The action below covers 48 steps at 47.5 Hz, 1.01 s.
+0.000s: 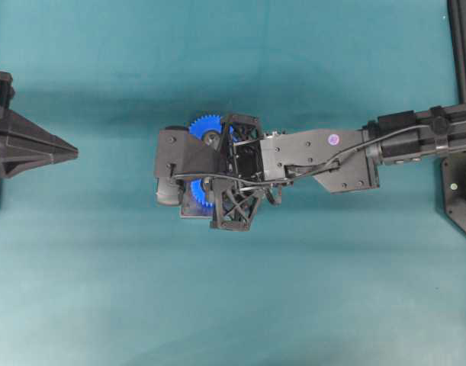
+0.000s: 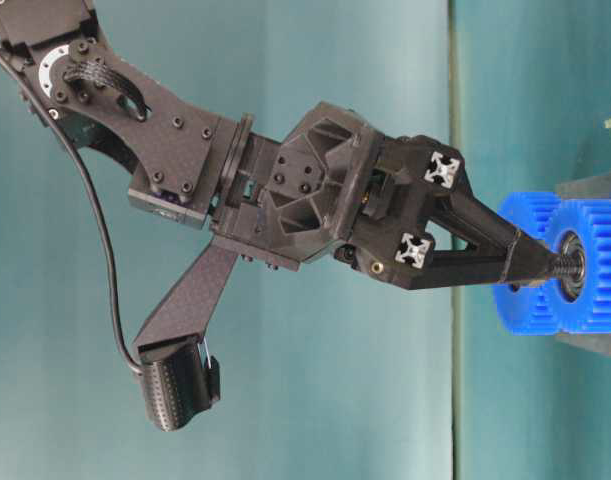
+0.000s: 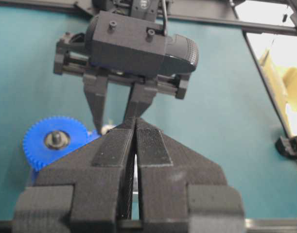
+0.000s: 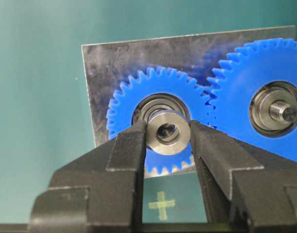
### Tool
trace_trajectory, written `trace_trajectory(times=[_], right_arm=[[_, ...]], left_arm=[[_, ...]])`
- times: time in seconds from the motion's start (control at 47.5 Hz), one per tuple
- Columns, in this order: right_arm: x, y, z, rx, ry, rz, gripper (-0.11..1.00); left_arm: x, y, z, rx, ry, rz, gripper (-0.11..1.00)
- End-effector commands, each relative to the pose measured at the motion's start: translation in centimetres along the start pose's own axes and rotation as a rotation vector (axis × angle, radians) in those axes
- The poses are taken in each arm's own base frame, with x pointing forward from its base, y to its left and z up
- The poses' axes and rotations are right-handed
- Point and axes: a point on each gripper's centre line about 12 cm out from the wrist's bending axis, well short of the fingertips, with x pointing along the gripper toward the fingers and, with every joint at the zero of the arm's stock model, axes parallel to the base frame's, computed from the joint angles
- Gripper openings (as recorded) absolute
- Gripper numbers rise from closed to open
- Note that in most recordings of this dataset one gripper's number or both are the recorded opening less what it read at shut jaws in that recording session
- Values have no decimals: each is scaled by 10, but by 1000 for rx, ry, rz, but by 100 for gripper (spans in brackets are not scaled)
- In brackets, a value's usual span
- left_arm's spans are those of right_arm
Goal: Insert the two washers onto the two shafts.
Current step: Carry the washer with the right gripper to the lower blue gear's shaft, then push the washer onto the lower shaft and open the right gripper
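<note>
Through the right wrist camera I see the washer [image 4: 167,132] as a thick, bright metal ring with a smooth, slightly reflective face and a dark round bore in its middle. It looks more like a short collar than a thin disc. Its flat face is turned toward the camera, so its short axis through the bore points straight down at the metal base plate [image 4: 104,68], in line with the hub of the smaller blue gear [image 4: 126,104] under it.

The right gripper [image 4: 167,133] is clamped on the washer, one ribbed black finger on each side of its rim. The washer sits over the centre of that smaller gear, where I can make out a steel bearing ring just behind it. I cannot tell whether it already touches the shaft there.

To the right of it on the same plate lies the larger blue gear [image 4: 270,97], its teeth meshing with the smaller one, with a stepped steel shaft [image 4: 283,110] standing up out of its centre.

In the overhead view the right arm reaches in from the right, its gripper [image 1: 206,164] over the gears [image 1: 204,126] near the middle of the teal table [image 1: 103,290]. The left gripper [image 1: 74,151] rests well apart at the left edge, and its own camera shows its finger pads [image 3: 112,148] pressed together with nothing between them.

A small yellow-green cross [image 4: 161,204] is marked on the table just beside the near edge of the plate.
</note>
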Motion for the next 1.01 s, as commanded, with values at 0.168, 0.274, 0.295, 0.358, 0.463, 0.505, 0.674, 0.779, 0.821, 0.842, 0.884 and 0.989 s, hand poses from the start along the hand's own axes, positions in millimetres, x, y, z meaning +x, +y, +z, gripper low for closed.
trace_trajectory(times=[0.168,0.274,0.295,0.358,0.463,0.505,0.674,0.779,0.821,0.842,0.884,0.989], right_arm=[[-12,1,10,-11,-46,5,34],[-12,1,11,-11,-43,4,34],[-12,1,11,-11,-45,5,34],[-12,2,12,-14,-46,5,34],[-11,3,14,-21,-48,6,34],[-10,3,15,-23,-46,6,34],[-7,3,12,-24,-18,1,34],[-7,2,9,-25,6,-6,34],[-7,3,8,-26,13,-7,34],[-7,2,7,-23,17,-8,34],[-8,2,8,-23,15,-8,34],[-9,3,8,-24,10,-7,34]], left_arm=[[0,-1,5,-1,-13,-4,1],[0,-1,6,-1,-17,-5,1],[0,-1,6,-1,-17,-5,1],[0,-2,6,-1,-16,-6,1],[0,-1,5,-1,-13,-6,1],[0,-1,6,-1,-17,-5,1],[0,-1,6,-1,-17,-5,1],[0,-1,5,-1,-15,-4,1],[0,-1,4,1,-13,-4,1],[0,-1,4,1,-13,-4,1],[0,-1,4,-1,-15,-4,1],[0,-1,4,-1,-15,-4,1]])
